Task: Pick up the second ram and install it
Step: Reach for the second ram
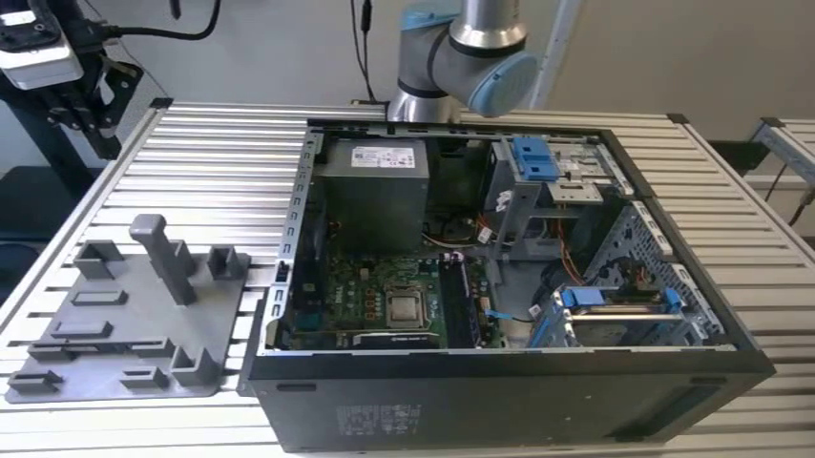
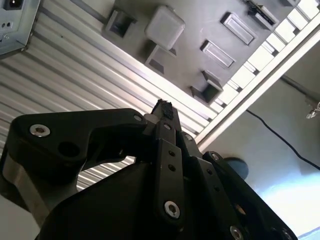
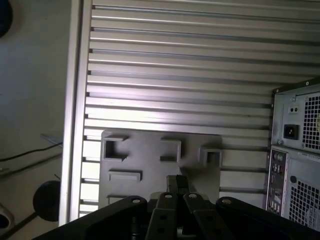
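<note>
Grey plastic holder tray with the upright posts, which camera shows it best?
The exterior view: the whole grey plastic holder tray lies in sight, posts and pockets distinct. The first wrist view looks down on the tray, one edge behind the black end effector. The second wrist view catches a slanted part.

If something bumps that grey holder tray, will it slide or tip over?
Probably slides rather than tips: the grey holder tray lies flat and wide. It looks like light plastic, so likely easy to shift. Its tall post could catch a push.
</note>
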You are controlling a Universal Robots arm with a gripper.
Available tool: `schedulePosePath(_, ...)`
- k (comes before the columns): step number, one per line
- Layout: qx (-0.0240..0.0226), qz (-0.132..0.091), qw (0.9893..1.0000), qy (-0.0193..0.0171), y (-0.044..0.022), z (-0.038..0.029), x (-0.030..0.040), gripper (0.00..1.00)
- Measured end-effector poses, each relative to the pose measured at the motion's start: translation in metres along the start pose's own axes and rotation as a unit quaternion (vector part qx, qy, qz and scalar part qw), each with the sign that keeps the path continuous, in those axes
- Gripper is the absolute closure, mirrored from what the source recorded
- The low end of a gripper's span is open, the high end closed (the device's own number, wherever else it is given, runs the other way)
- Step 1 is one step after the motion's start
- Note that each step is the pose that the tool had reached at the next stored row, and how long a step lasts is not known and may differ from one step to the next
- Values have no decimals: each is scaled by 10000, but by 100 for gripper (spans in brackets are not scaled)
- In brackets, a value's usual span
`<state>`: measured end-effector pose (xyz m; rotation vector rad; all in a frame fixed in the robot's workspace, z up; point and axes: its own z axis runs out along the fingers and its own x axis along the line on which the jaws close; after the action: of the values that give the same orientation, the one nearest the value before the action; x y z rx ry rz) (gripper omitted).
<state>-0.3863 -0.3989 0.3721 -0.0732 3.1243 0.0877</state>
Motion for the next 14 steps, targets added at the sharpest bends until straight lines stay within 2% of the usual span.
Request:
schedulePosePath(7,0,1,10000,4,1,16,45,89)
schedulePosePath(14,0,2,10000,4,4,32,138,89)
